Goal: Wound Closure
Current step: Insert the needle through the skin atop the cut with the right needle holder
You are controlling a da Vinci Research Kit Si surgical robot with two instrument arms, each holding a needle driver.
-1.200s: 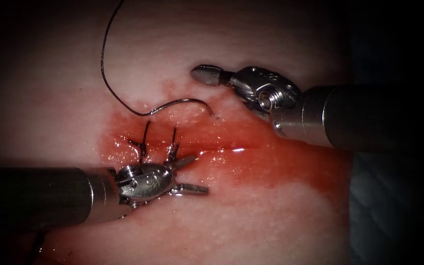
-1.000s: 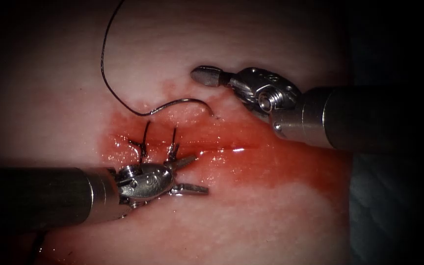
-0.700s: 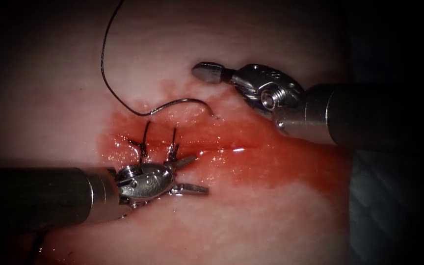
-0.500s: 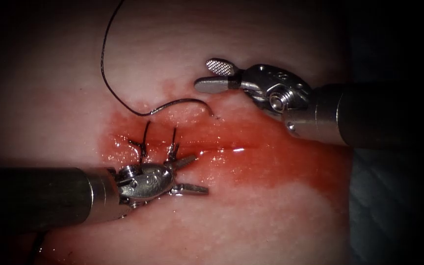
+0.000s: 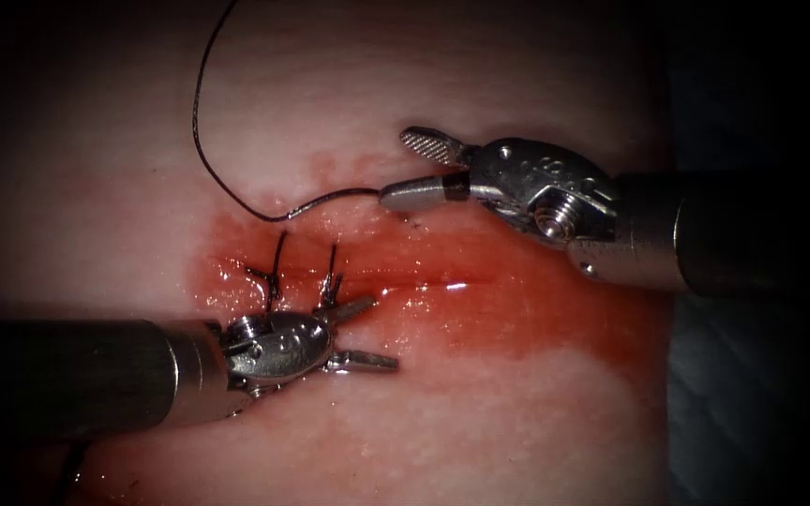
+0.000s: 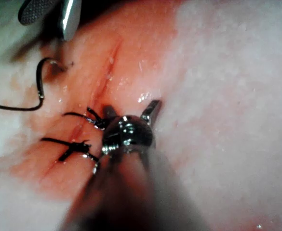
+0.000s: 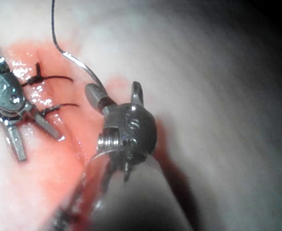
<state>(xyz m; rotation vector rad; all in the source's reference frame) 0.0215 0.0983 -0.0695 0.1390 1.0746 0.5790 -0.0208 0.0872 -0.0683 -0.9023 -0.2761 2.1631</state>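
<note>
The curved needle [image 5: 330, 197] lies on the tissue [image 5: 480, 412] just above the cut [image 5: 405, 278], not held. Its pointed end is hidden under the lower jaw of my right tool [image 5: 400, 167], whose jaws stand open around that end. Whether the point is in the tissue I cannot tell. Thread [image 5: 197, 112] runs from the needle's blunt end up and out of the picture. My left tool [image 5: 372, 333] rests below the cut beside the two stitches [image 5: 277, 267], open and holding nothing. The right wrist view has the needle [image 7: 83, 65] reaching one jaw of the right tool [image 7: 115, 94].
Red fluid [image 5: 536, 319] covers the tissue around the cut, mostly to the right. The unstitched length of the cut [image 6: 109, 72] runs from the stitches [image 6: 80, 115] to the right, below the needle [image 6: 39, 84]. The left tool [image 7: 10, 103] shows in the right wrist view beside the stitches [image 7: 56, 77].
The right tool's jaws have opened, and it has come down onto the needle's pointed end. The left tool, needle and thread have not moved.
</note>
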